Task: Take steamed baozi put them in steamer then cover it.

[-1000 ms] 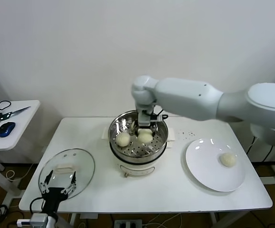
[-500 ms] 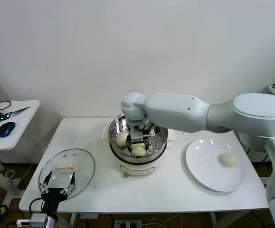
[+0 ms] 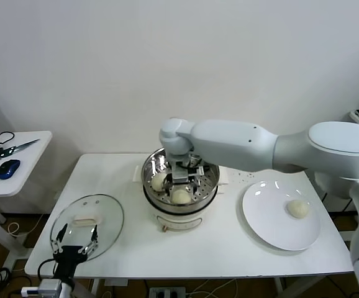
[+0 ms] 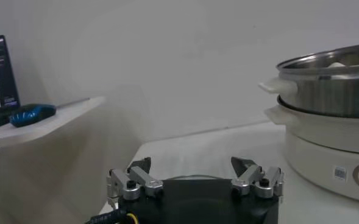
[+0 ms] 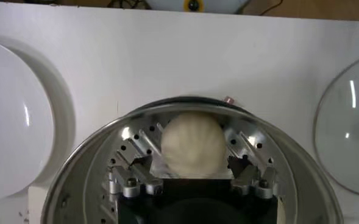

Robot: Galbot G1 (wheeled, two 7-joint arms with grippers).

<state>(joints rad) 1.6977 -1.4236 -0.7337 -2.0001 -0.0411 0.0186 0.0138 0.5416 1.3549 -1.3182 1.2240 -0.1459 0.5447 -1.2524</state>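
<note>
The steamer (image 3: 210, 186) stands mid-table on its white pot base. Two baozi lie inside, one at its left (image 3: 159, 180) and one at its front (image 3: 181, 197). My right gripper (image 3: 182, 185) reaches down into the basket. In the right wrist view it (image 5: 189, 159) is open, its fingers on either side of the front baozi (image 5: 192, 145) with small gaps. A third baozi (image 3: 298, 208) lies on the white plate (image 3: 266, 217). A fourth is not visible. The cover (image 3: 86, 223) lies flat at the front left. My left gripper (image 3: 76, 239) hangs open just before it.
A side table (image 3: 18, 158) to the left holds a blue mouse (image 3: 8, 168) and scissors. The left wrist view shows the steamer's wall (image 4: 331, 85) to one side. The cover (image 5: 350, 134) and plate (image 5: 14, 122) flank the steamer in the right wrist view.
My right gripper carried a baozi from the steamer's back to its front, set it down and opened. The left arm has not moved.
</note>
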